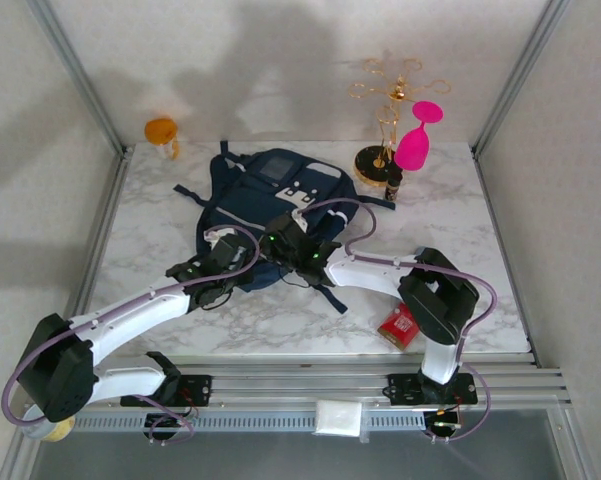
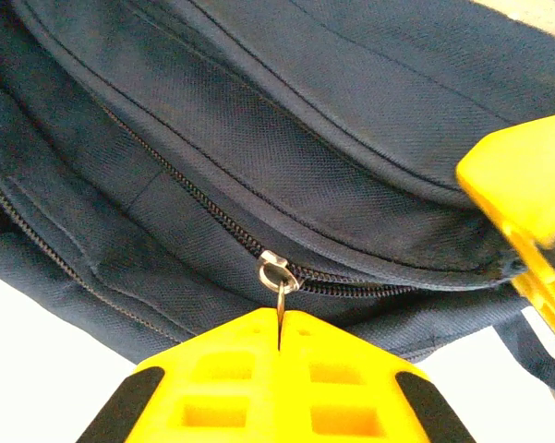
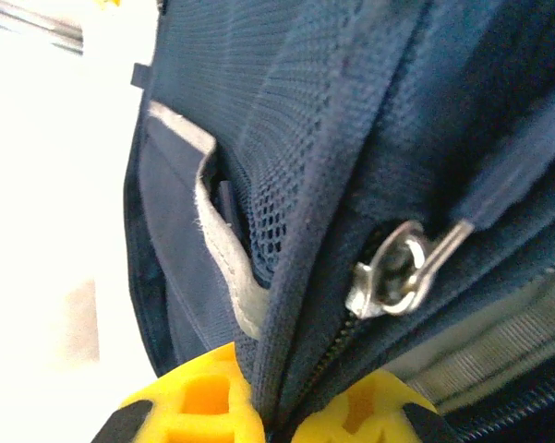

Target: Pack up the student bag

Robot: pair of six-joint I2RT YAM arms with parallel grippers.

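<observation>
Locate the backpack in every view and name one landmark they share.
Top: backpack, middle of the table.
Left wrist: across the upper frame; left jaws pinch its zipper pull.
Right wrist: centre and right; right jaws pinch its seam.
Shared: its near edge, where both jaws grip.

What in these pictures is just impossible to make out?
All views: the inside of the student bag, covered by its own fabric.
Top view: the red packet, partly under the right arm, print too small to read.
Left wrist view: the zipper pull, its end pinched in the jaws of the left gripper.
Right wrist view: the pocket opening, dark and blurred inside.
</observation>
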